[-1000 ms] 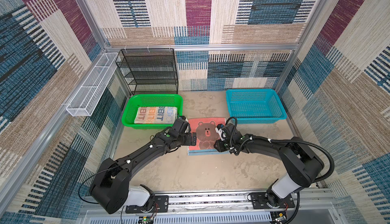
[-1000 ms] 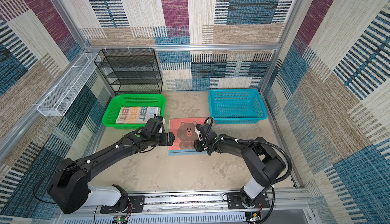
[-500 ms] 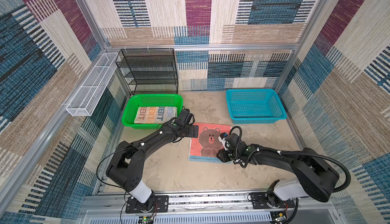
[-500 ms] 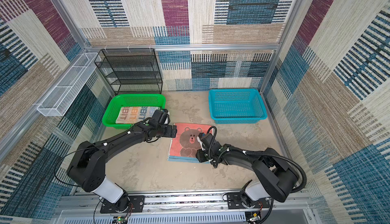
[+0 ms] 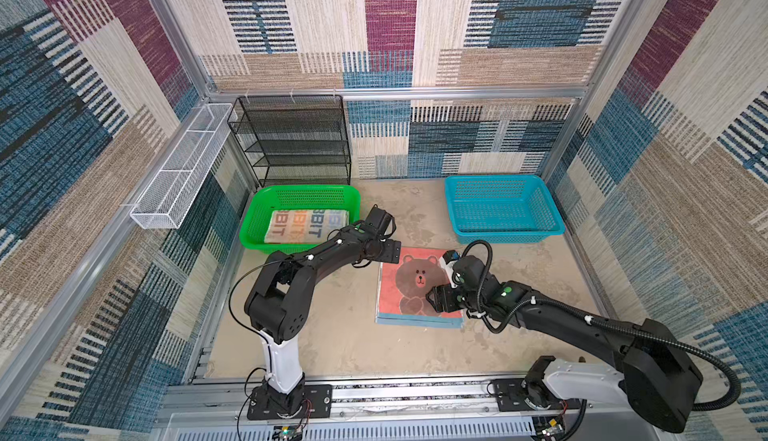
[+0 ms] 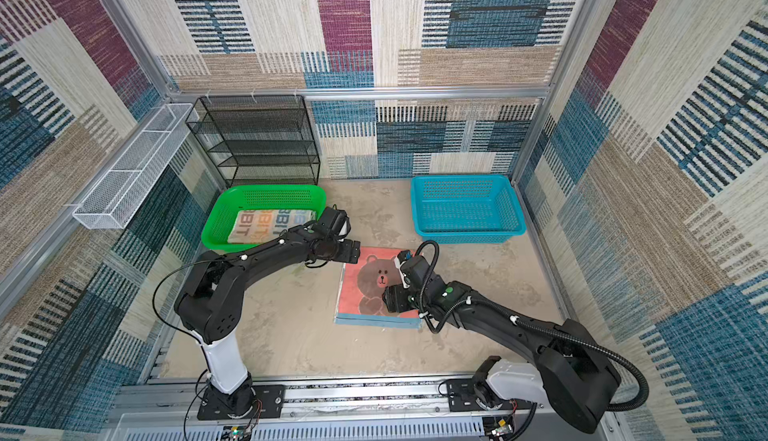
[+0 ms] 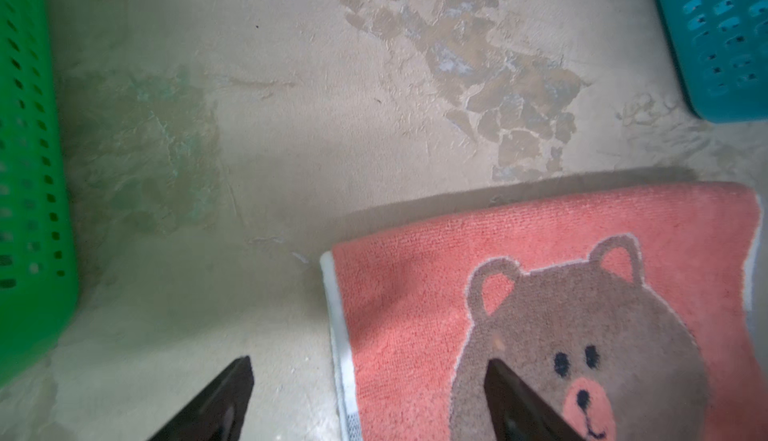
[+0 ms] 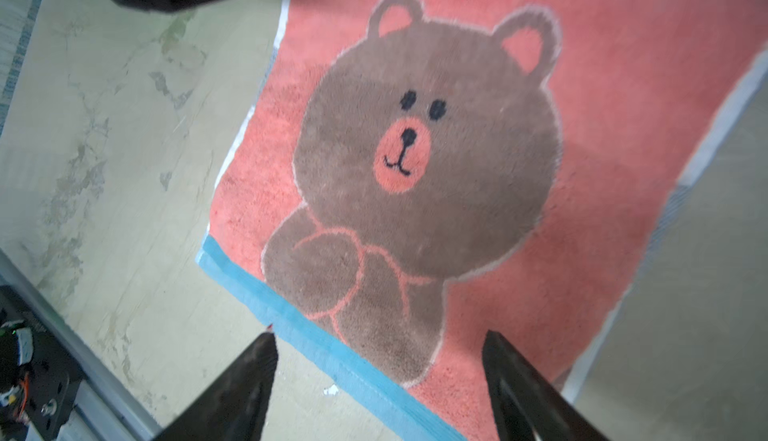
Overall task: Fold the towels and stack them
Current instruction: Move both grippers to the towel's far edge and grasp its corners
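Tools both gape, holding nothing. The coral towel (image 5: pixel 397 299) lies flat mid-tabletop (image 5: pixel 332 335), long axis front to back (bear's head toward the back wall). Left tool (image 7: pixel 370 368) hovers at its far left corner, right tool (image 8: pixel 380 339) over its right side. A lettered towel (image 5: pixel 305 225) sits in the green basket (image 5: pixel 257 227).

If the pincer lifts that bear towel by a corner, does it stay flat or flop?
Probably flops: the bear towel is fuzzy terry, lying folded, so a lifted corner would likely droop and unfold. Pushed, it might bunch or slide across the table beneath.
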